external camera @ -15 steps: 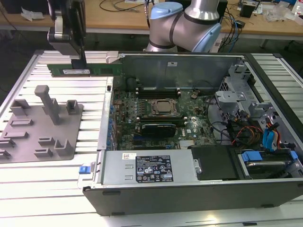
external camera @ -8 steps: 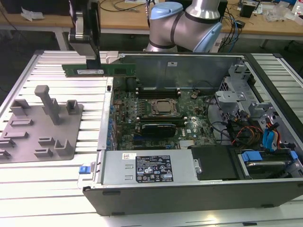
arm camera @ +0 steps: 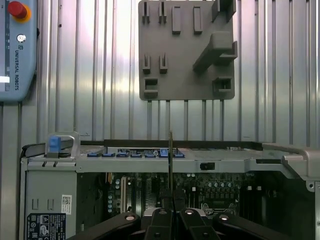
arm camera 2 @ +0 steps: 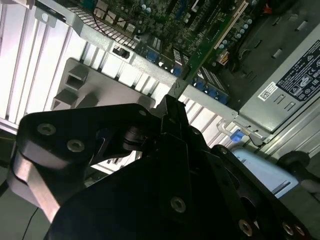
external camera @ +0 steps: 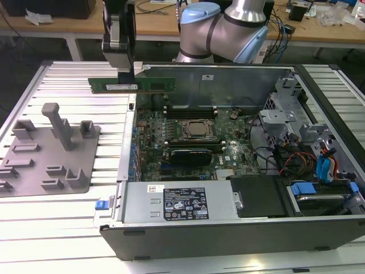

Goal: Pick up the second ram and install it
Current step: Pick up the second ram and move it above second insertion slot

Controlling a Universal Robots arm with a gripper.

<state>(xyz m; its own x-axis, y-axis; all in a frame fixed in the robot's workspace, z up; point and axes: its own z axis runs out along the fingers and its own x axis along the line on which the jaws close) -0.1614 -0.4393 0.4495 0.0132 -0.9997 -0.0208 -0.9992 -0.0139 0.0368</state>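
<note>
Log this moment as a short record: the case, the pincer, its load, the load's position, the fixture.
computer case: open, motherboard exposed
pincer: shut on the second ram
second ram: green, level, airborne across the case's wall on the exterior view's left
install: not yet seated
grey fixture: on the slatted table beside the case

The second ram (external camera: 131, 85) is green with a white label. My gripper (external camera: 126, 71) is black and grey. The motherboard (external camera: 188, 148) is dark green, and the fixture plate (external camera: 48, 151) is plain grey. The table (external camera: 74, 74) is silver-white with long parallel ribs. The power supply (external camera: 140, 208) is silver with a black label. My arm (external camera: 239, 17) is silver with light blue caps.
</note>
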